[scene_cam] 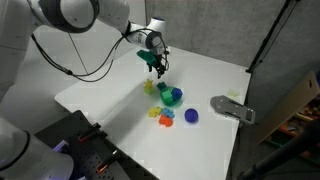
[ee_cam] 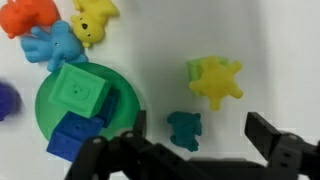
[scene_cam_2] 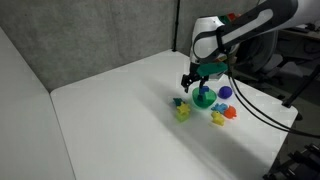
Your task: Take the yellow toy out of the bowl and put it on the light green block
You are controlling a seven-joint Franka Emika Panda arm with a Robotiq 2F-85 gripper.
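Note:
The yellow toy, star-like and spiky, lies on the light green block and covers most of it. The pair also shows in both exterior views. The teal-green bowl stands beside them and holds a green cube and a blue cube. My gripper is open and empty, well above the table. Its fingers are high above a small dark teal toy, just beside the yellow toy.
An orange toy, a blue toy and a yellow bear-like toy lie beside the bowl. A blue round piece sits near them. A grey flat object lies near the table's edge.

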